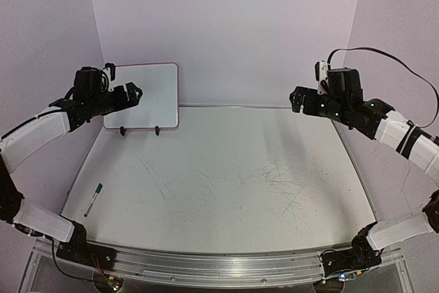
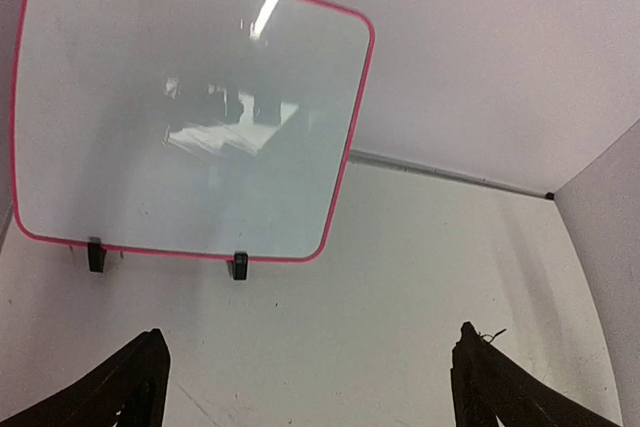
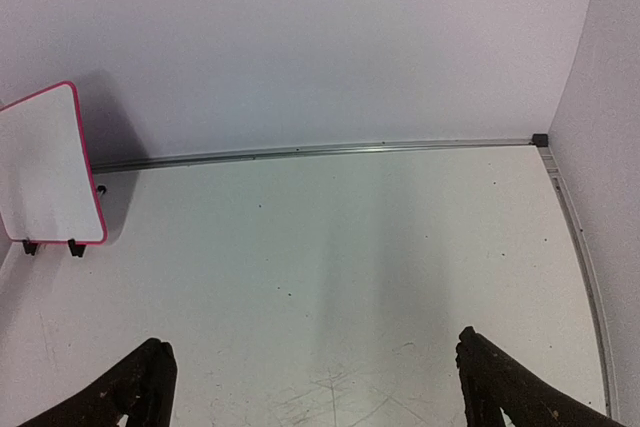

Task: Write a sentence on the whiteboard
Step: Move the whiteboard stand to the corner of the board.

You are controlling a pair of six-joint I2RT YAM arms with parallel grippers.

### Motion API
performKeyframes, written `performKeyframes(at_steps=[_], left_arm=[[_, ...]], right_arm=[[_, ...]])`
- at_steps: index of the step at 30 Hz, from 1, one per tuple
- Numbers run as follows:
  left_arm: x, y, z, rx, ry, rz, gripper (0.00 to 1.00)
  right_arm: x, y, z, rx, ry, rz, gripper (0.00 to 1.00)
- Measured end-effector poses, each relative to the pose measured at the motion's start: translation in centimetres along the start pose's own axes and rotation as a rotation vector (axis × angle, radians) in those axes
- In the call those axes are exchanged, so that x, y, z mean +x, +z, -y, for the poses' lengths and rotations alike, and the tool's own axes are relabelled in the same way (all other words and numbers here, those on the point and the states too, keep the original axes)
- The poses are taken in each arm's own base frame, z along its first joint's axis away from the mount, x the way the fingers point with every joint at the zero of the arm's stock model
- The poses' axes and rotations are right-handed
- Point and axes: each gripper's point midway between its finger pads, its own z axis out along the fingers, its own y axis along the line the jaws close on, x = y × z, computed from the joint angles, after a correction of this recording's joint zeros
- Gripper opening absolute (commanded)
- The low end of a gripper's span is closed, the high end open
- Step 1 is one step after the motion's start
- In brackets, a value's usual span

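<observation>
The whiteboard (image 1: 152, 94) stands upright on two black clip feet at the table's far left, pink-red framed. Its face is blank; no sentence shows on it. It also shows in the left wrist view (image 2: 190, 117) and at the left of the right wrist view (image 3: 45, 167). My left gripper (image 1: 135, 92) is open and empty, raised just in front of the board's left part. My right gripper (image 1: 300, 100) is open and empty, raised at the far right. A green-capped marker (image 1: 93, 199) lies on the table at the near left.
The table (image 1: 226, 176) is white with scratch marks in the middle. A metal rail (image 3: 320, 151) runs along the back wall. Lilac walls close in the back and both sides.
</observation>
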Motion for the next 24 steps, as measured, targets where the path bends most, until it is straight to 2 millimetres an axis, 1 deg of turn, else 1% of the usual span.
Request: performKeyframes(at_steps=[1,3,5,7,10,12,14,16,18,21,24], left_arm=[[1.2,1.0,-0.2,0.001,-0.007,-0.039,0.99],[4.3,3.4,-1.0,-0.013,-0.022,-0.131,0.99],[7.5,5.7,-2.2,-0.041,-0.035,-0.222,0.99],[11.3,8.1,-3.5,-0.077,-0.043,-0.322,0.98],[16.4,10.5,-5.6,-0.138,-0.048,-0.454,0.93],[18.7,12.2,-6.6,-0.176,-0.042,-0.521,0.91],[19.6,13.8,-7.0,-0.194,-0.033,-0.540,0.90],[19.9,15.5,-7.2,-0.213,-0.013,-0.541,0.84],[19.7,17.1,-6.9,-0.220,0.011,-0.531,0.79],[19.1,20.0,-6.5,-0.224,0.051,-0.504,0.75],[19.4,21.9,-7.0,-0.256,0.092,-0.495,0.72]], right_arm=[[0.1,0.0,-0.2,-0.009,0.000,-0.003,0.98],[0.3,0.0,-0.6,-0.035,-0.001,-0.014,0.98],[0.8,0.1,-0.9,-0.053,-0.003,-0.026,0.98],[1.5,0.3,-1.0,-0.062,-0.002,-0.045,0.98],[2.3,0.6,-1.2,-0.076,0.001,-0.070,0.98],[2.7,0.7,-1.4,-0.092,0.007,-0.083,0.98],[3.1,0.7,-1.6,-0.105,0.011,-0.095,0.98],[3.4,0.7,-1.8,-0.118,0.017,-0.104,0.98],[3.7,0.7,-1.9,-0.124,0.021,-0.111,0.98],[4.1,0.7,-2.0,-0.128,0.024,-0.122,0.98],[4.1,0.5,-2.0,-0.132,0.029,-0.121,0.98]])
